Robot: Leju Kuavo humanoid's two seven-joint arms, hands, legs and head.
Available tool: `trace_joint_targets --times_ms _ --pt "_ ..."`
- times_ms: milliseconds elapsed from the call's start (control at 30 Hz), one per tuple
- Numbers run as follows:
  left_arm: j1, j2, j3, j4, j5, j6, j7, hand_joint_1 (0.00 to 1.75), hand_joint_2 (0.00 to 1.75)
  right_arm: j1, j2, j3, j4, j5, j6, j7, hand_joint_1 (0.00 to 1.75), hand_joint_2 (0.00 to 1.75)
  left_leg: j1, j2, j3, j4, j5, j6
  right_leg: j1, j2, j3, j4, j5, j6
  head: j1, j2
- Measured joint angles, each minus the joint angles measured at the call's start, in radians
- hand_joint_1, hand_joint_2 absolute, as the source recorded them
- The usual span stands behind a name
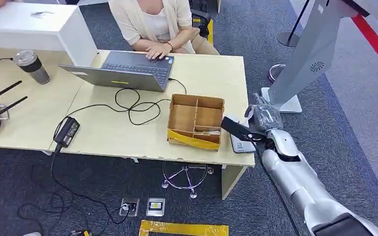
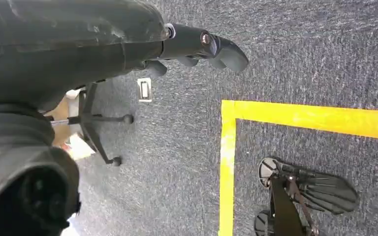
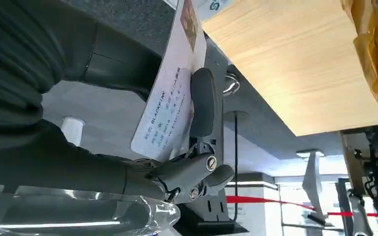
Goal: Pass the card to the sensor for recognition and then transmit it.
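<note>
A person (image 1: pixel 157 24) is sitting typing at the table (image 1: pixel 108 132), where a cardboard box (image 1: pixel 196 120) is resting. The right hand (image 3: pixel 177 147) is pinching the card (image 3: pixel 170 98) at the table's edge. The left hand (image 2: pixel 197 46) is hanging with nothing in it, fingers loosely apart.

Wooden table (image 1: pixel 108 132): open grey laptop (image 1: pixel 123 71) at far edge, person (image 1: pixel 155 24) seated behind, hand on keyboard. Black power adapter (image 1: pixel 67 131) near left, cable looped toward laptop. Steel tumbler (image 1: pixel 31 66) far left. Yellow floor tape (image 2: pixel 295 115) on grey carpet.
</note>
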Motion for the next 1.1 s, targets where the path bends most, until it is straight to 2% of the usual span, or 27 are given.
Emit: trace_joint_targets --times_ms 1100 --pt "0.000 -0.038 0.002 0.000 0.067 0.072 0.037 0.00 0.00 0.034 0.028 0.006 0.008 0.038 0.093 -0.015 1.75 1.75 0.000 0.000 0.000 0.000 0.000 0.000 0.000 0.000 0.000 0.000 0.000 0.000 0.000 0.000"
